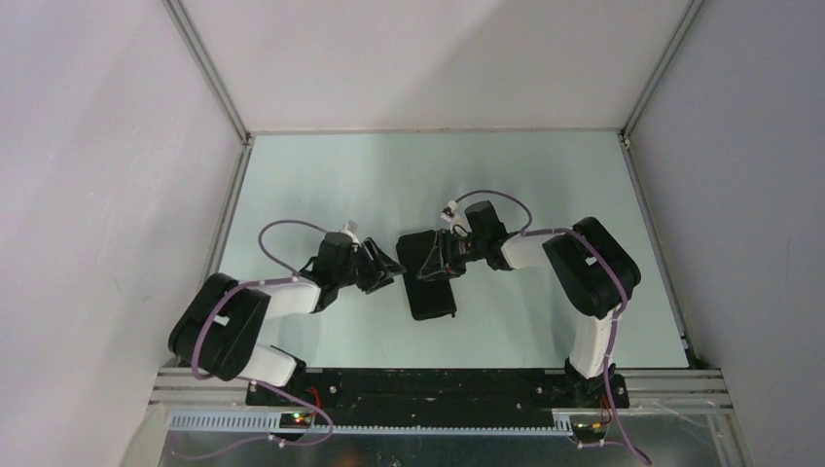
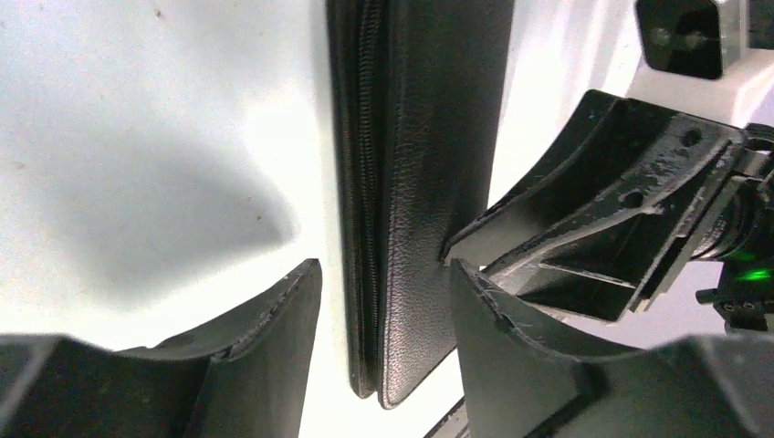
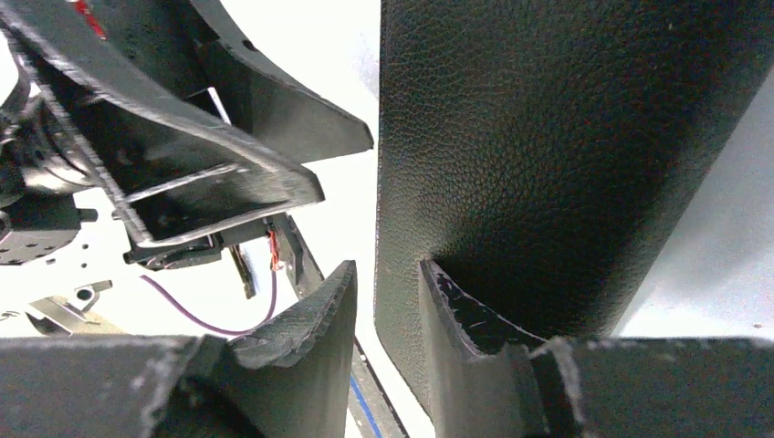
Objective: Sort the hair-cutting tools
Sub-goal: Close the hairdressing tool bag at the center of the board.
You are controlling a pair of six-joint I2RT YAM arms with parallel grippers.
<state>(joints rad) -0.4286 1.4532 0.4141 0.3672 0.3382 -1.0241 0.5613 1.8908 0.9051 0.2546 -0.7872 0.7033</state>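
A pale table (image 1: pixel 545 185) lies between white walls, and a black case (image 1: pixel 434 300) rests near its middle, its long side running roughly toward the arms' bases. The left arm (image 1: pixel 233 321) reaches in from the left, and the left gripper (image 1: pixel 389 265) sits just beside the case's left edge. The right arm (image 1: pixel 593 268) bends in from the right, with the right gripper (image 1: pixel 440 258) over the case's far half (how either pair of jaws stands is too small to tell here). A purple cable (image 1: pixel 282 229) loops along each arm.
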